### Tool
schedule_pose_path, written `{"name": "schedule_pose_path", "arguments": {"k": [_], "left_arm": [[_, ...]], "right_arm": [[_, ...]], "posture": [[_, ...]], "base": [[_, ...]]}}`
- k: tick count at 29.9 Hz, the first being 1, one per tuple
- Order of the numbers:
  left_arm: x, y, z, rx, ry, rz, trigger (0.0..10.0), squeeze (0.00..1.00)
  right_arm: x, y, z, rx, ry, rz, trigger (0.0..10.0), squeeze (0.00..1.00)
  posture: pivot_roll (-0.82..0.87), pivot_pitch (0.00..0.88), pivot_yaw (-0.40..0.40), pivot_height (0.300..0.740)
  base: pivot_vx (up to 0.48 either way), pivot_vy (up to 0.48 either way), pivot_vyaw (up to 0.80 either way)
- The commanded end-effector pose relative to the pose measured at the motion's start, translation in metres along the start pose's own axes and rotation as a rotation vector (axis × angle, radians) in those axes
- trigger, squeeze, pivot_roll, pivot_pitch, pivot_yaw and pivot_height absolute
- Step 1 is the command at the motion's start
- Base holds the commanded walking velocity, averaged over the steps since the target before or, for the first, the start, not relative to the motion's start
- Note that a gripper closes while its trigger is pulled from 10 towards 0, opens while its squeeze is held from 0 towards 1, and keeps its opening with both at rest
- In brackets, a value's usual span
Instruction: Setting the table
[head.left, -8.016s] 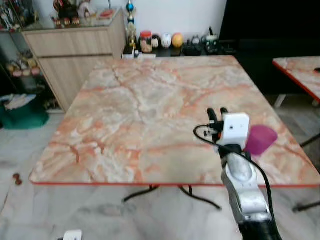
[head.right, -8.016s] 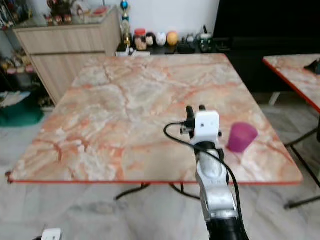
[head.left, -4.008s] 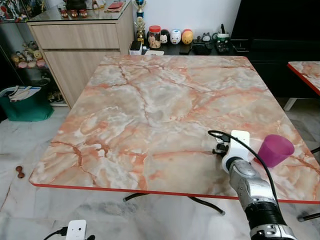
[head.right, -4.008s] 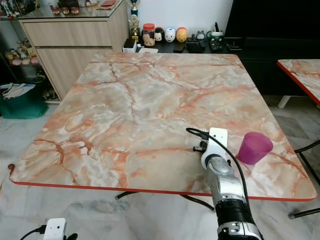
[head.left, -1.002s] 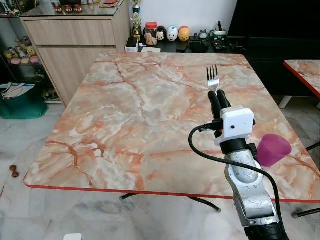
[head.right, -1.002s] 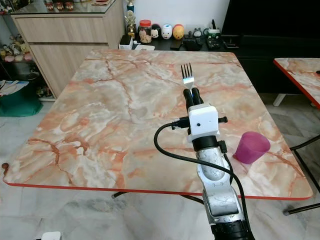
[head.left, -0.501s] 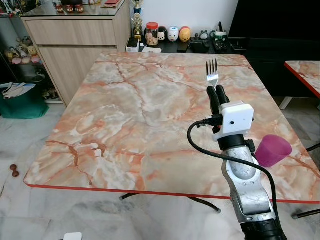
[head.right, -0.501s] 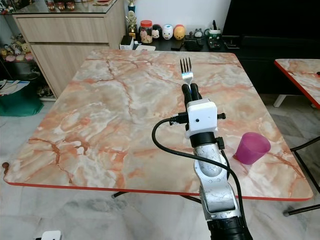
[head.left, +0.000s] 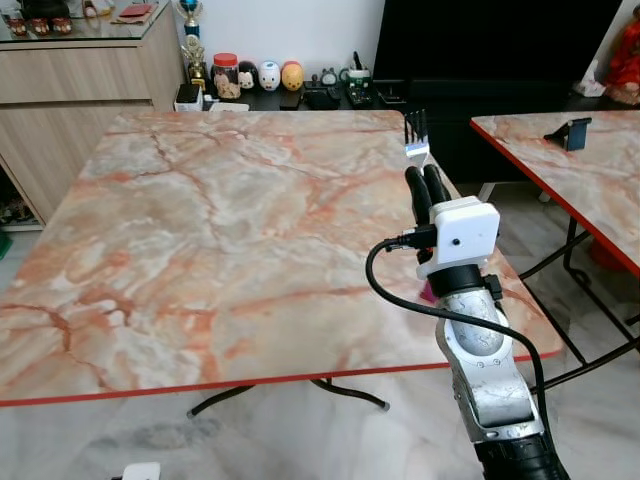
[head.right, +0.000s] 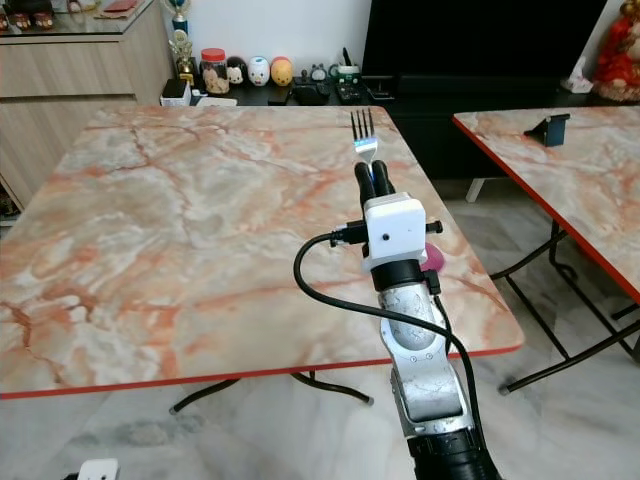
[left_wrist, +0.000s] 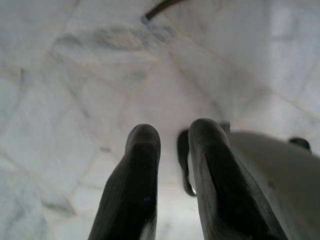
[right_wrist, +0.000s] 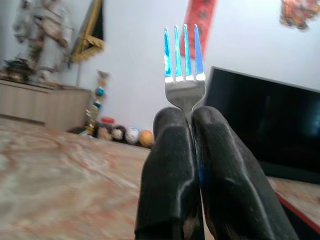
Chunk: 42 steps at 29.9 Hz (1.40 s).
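Right gripper (right_wrist: 192, 130) pinches a fork (right_wrist: 184, 70) upright above the marble table (head.left: 200, 230); behind its wrist peeks a purple cup (head.right: 434, 257).

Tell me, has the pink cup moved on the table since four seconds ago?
No. The pink cup sits mostly hidden behind the right gripper holding the fork, near the marble table's right edge as before; the camera itself turned.
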<state>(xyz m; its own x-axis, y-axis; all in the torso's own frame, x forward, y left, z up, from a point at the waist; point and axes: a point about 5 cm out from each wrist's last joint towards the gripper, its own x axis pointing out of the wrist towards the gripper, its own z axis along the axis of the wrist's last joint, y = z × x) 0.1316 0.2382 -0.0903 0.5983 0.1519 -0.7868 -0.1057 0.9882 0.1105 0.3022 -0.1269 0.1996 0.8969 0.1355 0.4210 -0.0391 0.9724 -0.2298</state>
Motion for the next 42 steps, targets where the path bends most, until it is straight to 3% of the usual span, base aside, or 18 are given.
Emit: {"name": "schedule_pose_path", "arguments": {"k": [1, 42], "left_arm": [[-0.0013, 0.0027, -0.0049, 0.011, 0.027, 0.006, 10.0, 0.0], [-0.0007, 0.0, -0.0065, 0.046, 0.055, 0.0, 10.0, 0.0]], "right_arm": [[0.0018, 0.0, 0.0036, 0.003, -0.014, -0.007, 10.0, 0.0], [0.0064, 0.007, 0.0054, 0.006, -0.025, 0.027, 10.0, 0.0]], "posture": [[-0.05, 0.0, -0.017, 0.707], [-0.07, 0.0, -0.007, 0.707]], "base": [[0.0, -0.262, 0.0], [0.0, -0.283, 0.0]]}}
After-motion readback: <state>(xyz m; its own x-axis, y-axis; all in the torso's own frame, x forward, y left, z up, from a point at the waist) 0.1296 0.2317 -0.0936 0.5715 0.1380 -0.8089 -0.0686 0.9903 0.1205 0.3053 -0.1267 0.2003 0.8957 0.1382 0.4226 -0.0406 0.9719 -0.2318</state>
